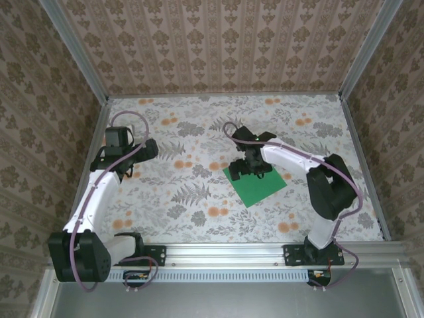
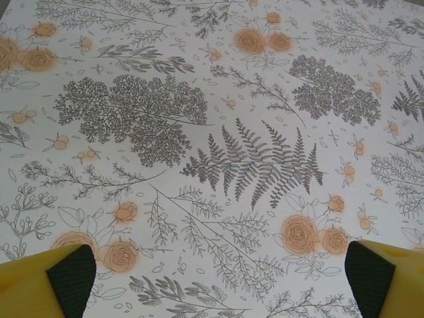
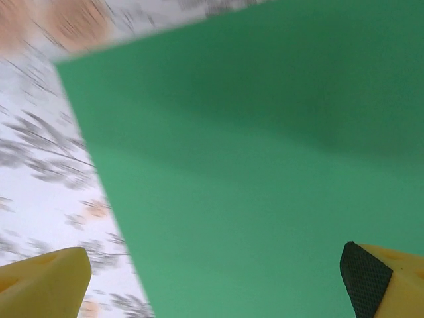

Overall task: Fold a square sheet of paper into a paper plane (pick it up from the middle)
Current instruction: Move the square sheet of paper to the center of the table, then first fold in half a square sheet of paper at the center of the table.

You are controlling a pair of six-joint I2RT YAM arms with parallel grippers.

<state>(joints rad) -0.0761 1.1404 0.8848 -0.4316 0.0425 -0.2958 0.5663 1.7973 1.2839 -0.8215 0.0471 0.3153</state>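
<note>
- Right gripper (image 1: 250, 165) is seen low over the square sheet of thin bright green paper (image 1: 257, 189), above the part of the sheet toward 11 o'clock in the top view.
- Its jaws are spread wide and nothing is held between them.
- From the right wrist, the right gripper (image 3: 212, 281) is shown with one yellow finger (image 3: 46, 281) at 8 o'clock over the printed surface and the other at 4 o'clock over the square sheet of thin bright green paper (image 3: 265, 165); whether the paper is touched cannot be told.
- The sheet is laid flat and unfolded on the floral-printed tabletop (image 1: 199, 132), turned like a diamond, just toward 4 o'clock from the table's middle.
- One straight edge and one corner of it are seen toward 10 o'clock in the right wrist view, which is blurred.
- The left gripper (image 1: 147, 149) is held well apart from the sheet, toward 9 o'clock on the table.
- From the left wrist, the left gripper (image 2: 218, 281) is also seen fully spread and empty, above the fern and rose prints of the floral-printed tabletop (image 2: 199, 66).
</note>
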